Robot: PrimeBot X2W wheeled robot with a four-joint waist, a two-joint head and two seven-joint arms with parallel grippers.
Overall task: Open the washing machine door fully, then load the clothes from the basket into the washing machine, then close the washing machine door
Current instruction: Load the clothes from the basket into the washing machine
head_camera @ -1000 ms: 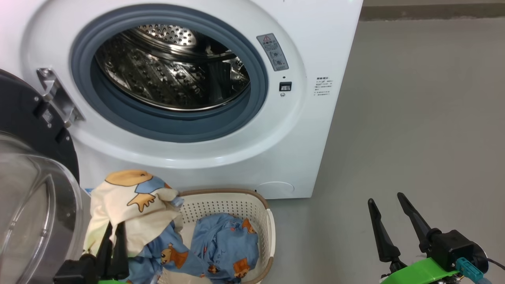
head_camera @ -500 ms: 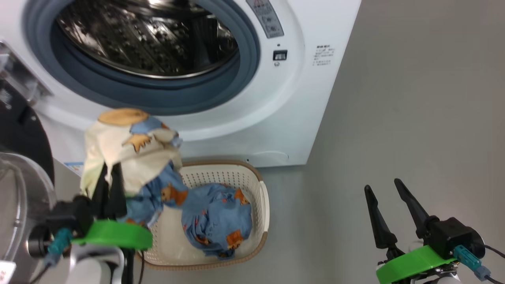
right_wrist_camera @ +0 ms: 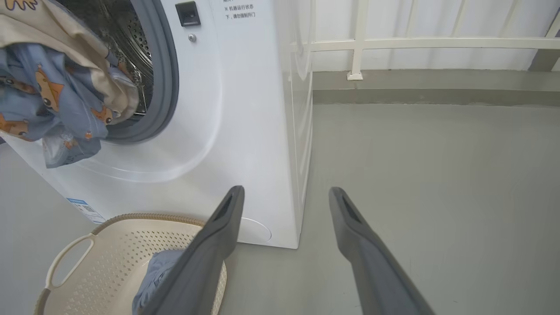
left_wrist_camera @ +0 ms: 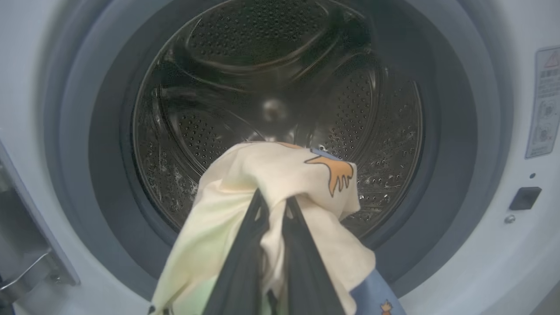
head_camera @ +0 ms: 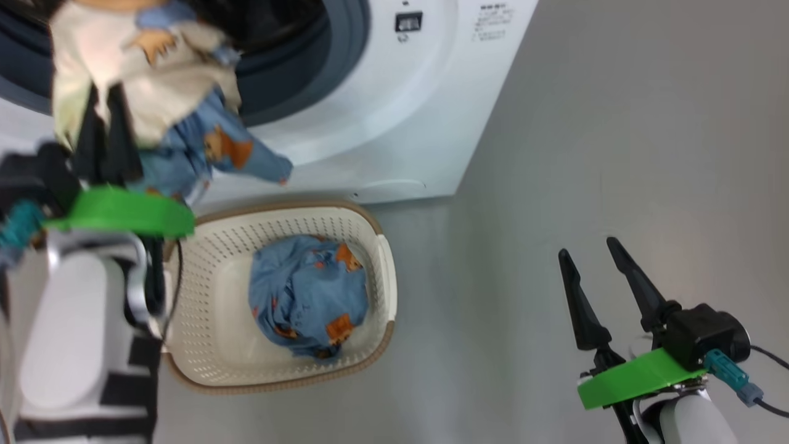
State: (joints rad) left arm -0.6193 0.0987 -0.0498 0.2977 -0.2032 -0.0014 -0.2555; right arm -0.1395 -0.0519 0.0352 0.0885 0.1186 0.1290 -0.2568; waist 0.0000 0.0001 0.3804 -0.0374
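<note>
Left gripper (head_camera: pixel 103 92) is pressed together on a bundle of the clothes. Its two dark fingers pinch the cream piece (head_camera: pixel 154 80), which drapes over both fingertips with an orange print on top. Blue bear-print fabric (head_camera: pixel 216 145) hangs from the same bundle, below the cream cloth and clear of the basket (head_camera: pixel 385 271).

The bundle is held up at the mouth of the washing machine (head_camera: pixel 400 123), in front of the lower part of the grey-blue rubber ring (left_wrist_camera: pixel 459 131). Seen along the left fingers, the cream cloth sits before the steel perforated drum (left_wrist_camera: pixel 280 78). Whether it has crossed the ring I cannot tell.

The basket stands on the grey floor (head_camera: pixel 616 123), just in front of the machine's white front panel. Inside it lies one crumpled blue garment (head_camera: pixel 305 296) with orange bears, heaped toward the middle and right of the basket floor, and the perforated cream wall shows around it.

Right gripper (head_camera: pixel 585 248) is spread wide and holds nothing. It hangs over bare floor to the right of the basket, apart from both basket and machine
</note>
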